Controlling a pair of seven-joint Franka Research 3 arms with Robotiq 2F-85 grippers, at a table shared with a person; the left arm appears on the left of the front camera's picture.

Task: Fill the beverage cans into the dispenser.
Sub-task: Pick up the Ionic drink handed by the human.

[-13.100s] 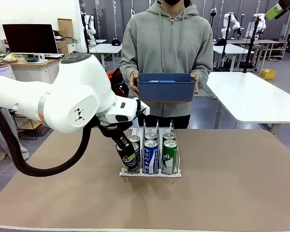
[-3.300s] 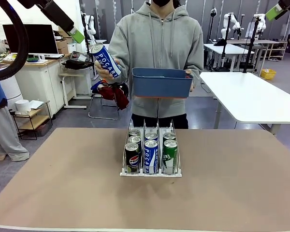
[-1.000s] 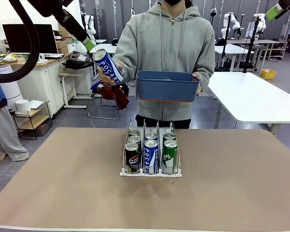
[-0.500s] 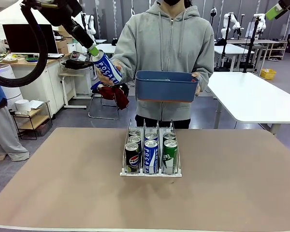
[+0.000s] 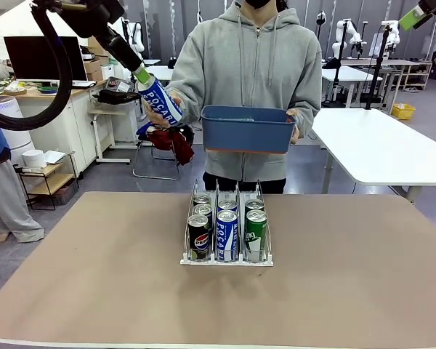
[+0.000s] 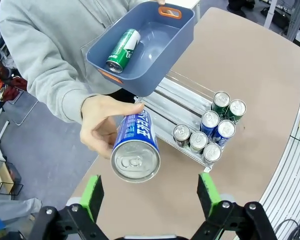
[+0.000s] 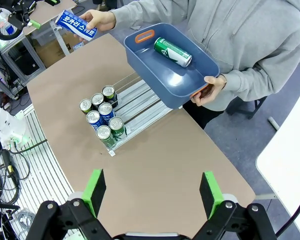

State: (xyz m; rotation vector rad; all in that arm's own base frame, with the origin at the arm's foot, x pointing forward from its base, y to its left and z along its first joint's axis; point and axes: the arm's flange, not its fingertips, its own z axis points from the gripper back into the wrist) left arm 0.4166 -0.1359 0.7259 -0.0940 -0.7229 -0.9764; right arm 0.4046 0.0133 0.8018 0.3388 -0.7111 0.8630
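A person's hand [image 6: 97, 125] holds out a blue-and-white Pocari can [image 5: 160, 102], tilted with its silver top [image 6: 136, 161] toward my left gripper [image 6: 150, 195]. That gripper is open high at the left, and the can's top sits just ahead of its green pads [image 5: 140, 75], not clamped. The person's other hand holds a blue bin [image 5: 247, 129] with a green can [image 6: 124, 43] lying inside. On the table stands the dispenser [image 5: 227, 233], with several upright cans in its three lanes. My right gripper [image 7: 152, 192] is open and empty, high above the table.
The brown table [image 5: 349, 291] has bare room to the left, right and front of the dispenser. The person stands at its far edge. Behind are white tables [image 5: 381, 145], a desk with a monitor [image 5: 45, 58] and a chair with red cloth [image 5: 167, 139].
My left gripper has come up and leftward until its pads reach the top of the held Pocari can. The person has kept the can and bin nearly still.
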